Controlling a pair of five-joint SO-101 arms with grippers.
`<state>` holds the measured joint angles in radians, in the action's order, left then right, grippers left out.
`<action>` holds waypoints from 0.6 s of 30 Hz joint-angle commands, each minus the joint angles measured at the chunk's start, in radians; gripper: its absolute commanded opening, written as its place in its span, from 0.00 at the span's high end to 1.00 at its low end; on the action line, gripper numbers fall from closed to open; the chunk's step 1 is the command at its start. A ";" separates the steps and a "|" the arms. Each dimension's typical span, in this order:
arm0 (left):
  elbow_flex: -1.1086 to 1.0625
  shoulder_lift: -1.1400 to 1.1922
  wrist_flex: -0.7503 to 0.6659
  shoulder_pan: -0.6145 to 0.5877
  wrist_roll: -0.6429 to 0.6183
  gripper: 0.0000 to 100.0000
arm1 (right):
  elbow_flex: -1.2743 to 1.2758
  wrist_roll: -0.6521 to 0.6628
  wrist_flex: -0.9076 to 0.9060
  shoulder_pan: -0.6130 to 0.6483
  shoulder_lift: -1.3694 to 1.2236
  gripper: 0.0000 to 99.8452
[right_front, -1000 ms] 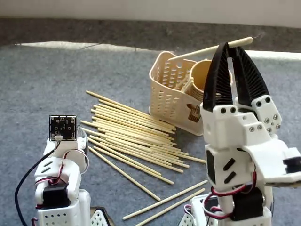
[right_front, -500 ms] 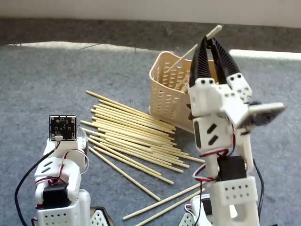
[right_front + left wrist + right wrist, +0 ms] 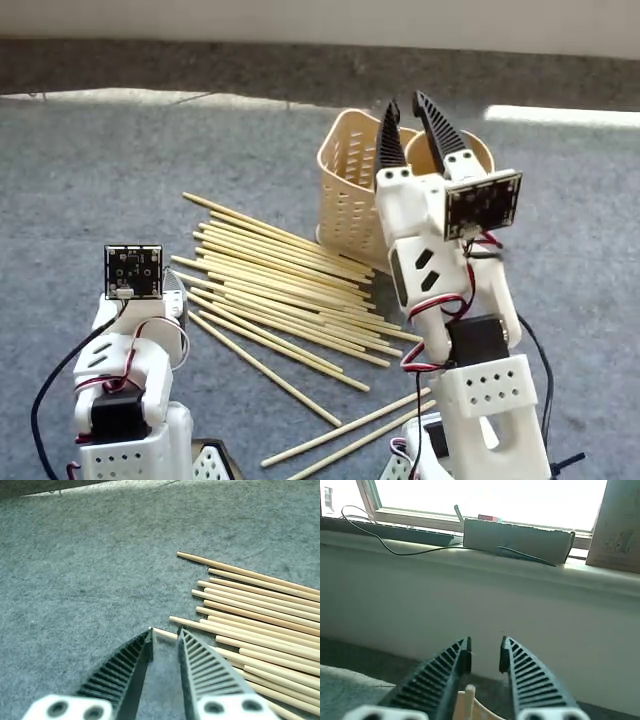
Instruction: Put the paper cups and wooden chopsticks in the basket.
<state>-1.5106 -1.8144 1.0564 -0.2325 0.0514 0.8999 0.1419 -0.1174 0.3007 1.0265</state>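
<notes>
**Now that its chopstick is gone, the right gripper hangs empty over the basket**

Whereas 1 second ago the right gripper (image 3: 404, 102) pinched 1 chopstick high above the basket (image 3: 350, 195), and 0.5 seconds ago tipped it toward the rim, its jaws now stand a little apart with nothing between them. It sits over the basket, upper middle of the frame. I judge that stick went in, though I cannot pick it out there.

On the carpet (image 3: 100, 170), the pile (image 3: 290, 290) fills the centre, just left of the basket. 2 more chopsticks (image 3: 350, 430) lie at lower middle, so most of the job remains. The basket holds at least 1 cup (image 3: 482, 152), its rim showing behind the gripper. At lower left, the left gripper (image 3: 165, 632) hovers low by the pile's end, jaws narrowly apart and empty.
</notes>
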 commanded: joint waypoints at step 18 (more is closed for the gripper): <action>0.002 -0.004 -0.071 -0.124 -0.003 0.90 | -0.231 0.020 -0.993 0.404 0.246 0.88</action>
<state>-1.5106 -1.8144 1.0150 -0.3337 0.0514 0.7250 0.1450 -1.0134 0.6444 1.2566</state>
